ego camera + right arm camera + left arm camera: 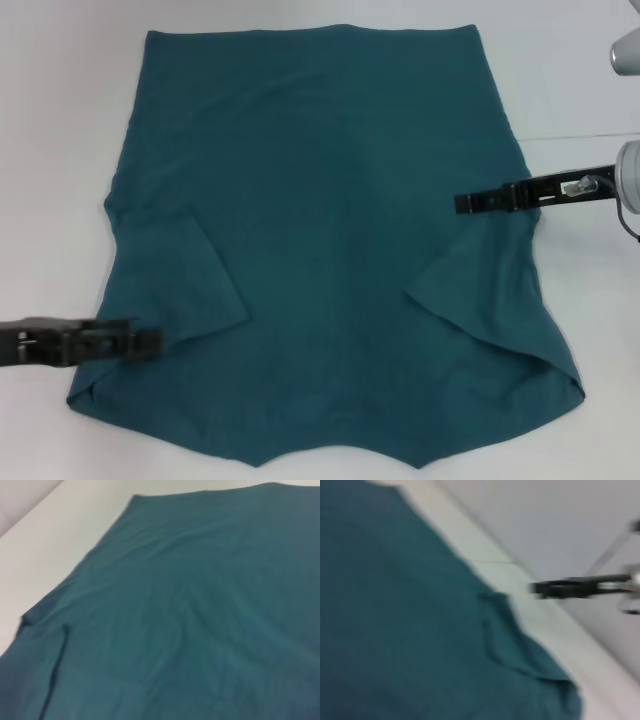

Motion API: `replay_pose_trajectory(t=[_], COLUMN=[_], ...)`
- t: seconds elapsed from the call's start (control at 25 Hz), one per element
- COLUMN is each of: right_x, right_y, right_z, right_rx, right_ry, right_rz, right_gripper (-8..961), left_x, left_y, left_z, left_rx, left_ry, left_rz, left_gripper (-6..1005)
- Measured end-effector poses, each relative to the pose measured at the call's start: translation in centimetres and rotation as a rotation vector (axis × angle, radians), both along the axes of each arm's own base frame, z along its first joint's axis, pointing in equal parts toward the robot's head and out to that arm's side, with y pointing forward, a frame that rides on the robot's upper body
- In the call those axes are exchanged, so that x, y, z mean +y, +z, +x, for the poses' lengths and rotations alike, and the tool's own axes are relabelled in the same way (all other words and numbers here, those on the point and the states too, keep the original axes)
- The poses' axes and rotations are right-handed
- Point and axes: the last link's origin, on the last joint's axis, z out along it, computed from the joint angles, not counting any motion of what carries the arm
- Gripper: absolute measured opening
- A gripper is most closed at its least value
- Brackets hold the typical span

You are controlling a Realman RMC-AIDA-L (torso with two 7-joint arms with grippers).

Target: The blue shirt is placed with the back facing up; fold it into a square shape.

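The blue shirt (330,240) was spread flat on the white surface (60,120), with both sleeves already turned in over the body. The left gripper (148,343) was seen at the shirt's left edge, near the folded sleeve; whether it was clenched could not be told. The right gripper (466,203) was held over the shirt's right edge, and its state could not be told either. For a clean fold, both edges should probably be lifted together and kept level. The cloth was plain teal, only lightly wrinkled, with no lettering shown.
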Motion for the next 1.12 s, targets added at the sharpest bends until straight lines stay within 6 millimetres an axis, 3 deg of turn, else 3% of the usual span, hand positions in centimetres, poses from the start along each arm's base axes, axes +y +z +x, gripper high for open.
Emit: replay_pose_trajectory(t=[0.4,0.76,1.12], right_x=[-0.6,-0.6,-0.6], right_y=[1.0,1.0,1.0], right_z=[-0.7,-0.7,-0.4], right_rx=[-0.017,-0.023,-0.026], right_ry=[0.032,0.034,0.030], right_rz=[-0.028,-0.026,-0.025], right_gripper=[893,892,894], left_x=[-0.5,0.9,2.0], left_y=[1.7,-1.5,-2.8], left_z=[-1.6,-0.2,0.5], left_rx=[0.194,0.421,0.528], left_ry=[0.335,0.346,0.353], left_rz=[0.011,-0.032,-0.033], left_gripper=[741,740,739])
